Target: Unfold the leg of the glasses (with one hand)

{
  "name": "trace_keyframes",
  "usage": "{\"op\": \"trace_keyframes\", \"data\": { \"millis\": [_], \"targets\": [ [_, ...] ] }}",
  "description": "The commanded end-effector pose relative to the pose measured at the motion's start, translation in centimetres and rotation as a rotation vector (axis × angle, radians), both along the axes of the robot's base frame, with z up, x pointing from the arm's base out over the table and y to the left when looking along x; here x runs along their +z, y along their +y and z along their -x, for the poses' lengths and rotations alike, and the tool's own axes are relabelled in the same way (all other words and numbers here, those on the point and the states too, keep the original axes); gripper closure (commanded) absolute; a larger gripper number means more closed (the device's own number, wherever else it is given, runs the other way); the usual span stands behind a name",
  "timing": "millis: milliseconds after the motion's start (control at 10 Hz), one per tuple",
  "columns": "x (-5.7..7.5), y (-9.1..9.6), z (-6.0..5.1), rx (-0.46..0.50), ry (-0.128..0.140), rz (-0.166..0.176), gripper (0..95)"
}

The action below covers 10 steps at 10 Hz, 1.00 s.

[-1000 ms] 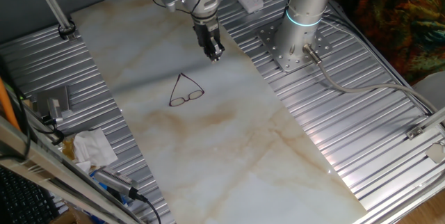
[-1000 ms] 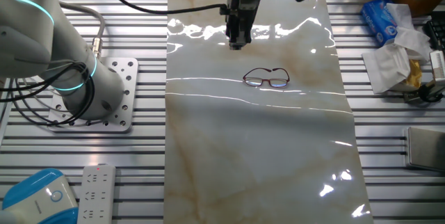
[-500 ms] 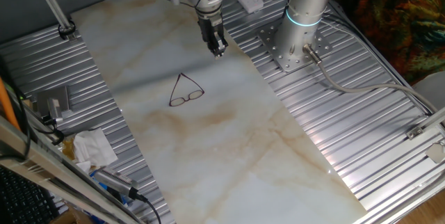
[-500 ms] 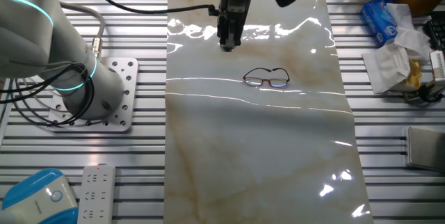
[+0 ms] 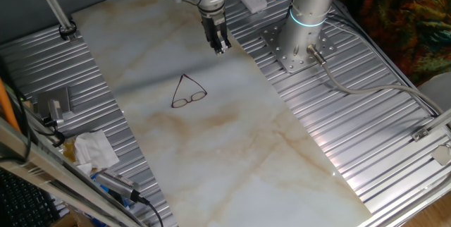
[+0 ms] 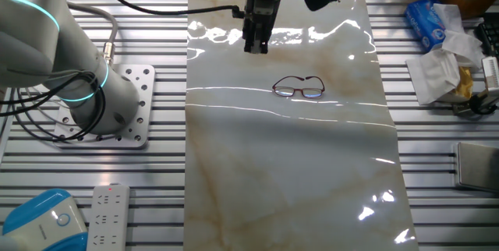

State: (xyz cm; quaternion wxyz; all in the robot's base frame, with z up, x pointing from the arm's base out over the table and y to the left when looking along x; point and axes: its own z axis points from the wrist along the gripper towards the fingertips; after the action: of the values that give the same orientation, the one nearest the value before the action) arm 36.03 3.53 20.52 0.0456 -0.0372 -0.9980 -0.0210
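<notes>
My claw (image 5: pixel 219 47) hangs above the marble sheet (image 5: pixel 232 149), well apart from the glasses (image 5: pixel 189 91) and touching nothing. Its fingers sit close together, but I cannot tell whether they are fully shut. The glasses lie flat near the middle of the sheet, their legs slanting together to a point behind the lenses. I judge them light, thin and easily bent, likely to skid on the glossy surface, so I would take a leg near its hinge, gently. I count one pair of glasses, two lenses, one claw.
</notes>
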Motion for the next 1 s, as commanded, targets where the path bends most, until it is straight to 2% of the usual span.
{"op": "trace_keyframes", "data": {
  "millis": [100,1000],
  "targets": [
    [0.05,-0.07,0.09,-0.014,-0.002,-0.023,95.0],
    [0.35,0.36,0.63,-0.011,0.001,-0.035,95.0]
  ]
}}
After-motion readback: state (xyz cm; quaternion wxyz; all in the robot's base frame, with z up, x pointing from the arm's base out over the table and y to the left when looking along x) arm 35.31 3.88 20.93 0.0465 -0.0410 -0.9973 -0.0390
